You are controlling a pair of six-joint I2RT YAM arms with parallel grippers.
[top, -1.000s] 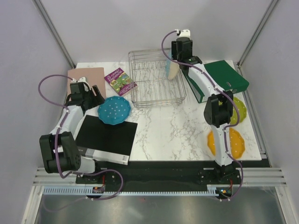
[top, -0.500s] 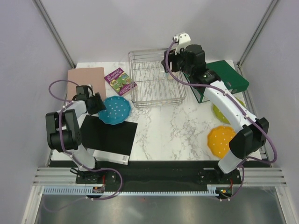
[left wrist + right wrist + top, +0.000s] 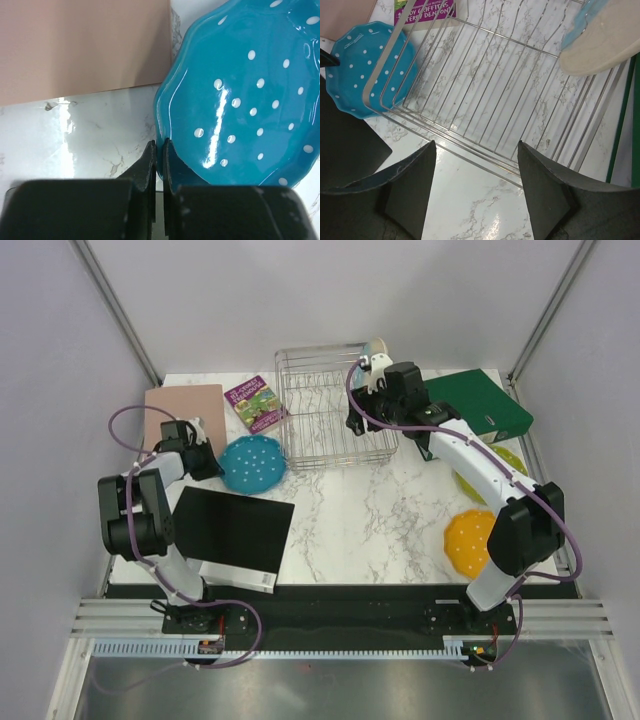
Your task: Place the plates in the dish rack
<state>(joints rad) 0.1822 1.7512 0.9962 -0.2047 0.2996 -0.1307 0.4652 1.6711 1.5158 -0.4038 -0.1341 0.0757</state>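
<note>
At the left of the table [image 3: 370,510], the left gripper [image 3: 159,145] has its two fingers pressed together on the near left rim of the blue plate [image 3: 240,100]. The rim seems to sit between them, but the gap is very thin in the wrist view, so I judge this a grip and cannot be fully sure. The plate lies flat on the marble. It is round with a scalloped edge, glossy, and has small white dots.

The rack [image 3: 338,445] stands to the right of this plate and a little farther away, just beside it. The left arm is clearly the nearer one. The rack is thin silver wire with raised sides and upright prongs, so the flat plate probably has to be turned on its edge to fit between them.

The right gripper [image 3: 476,145] hangs over the near side of the rack with its fingers wide apart and nothing in them. A matte cream plate [image 3: 600,40] with a light blue side is at the far right of the rack. The orange plate [image 3: 468,540] and green plate [image 3: 512,468] lie flat on the right, well apart from the rack.
</note>
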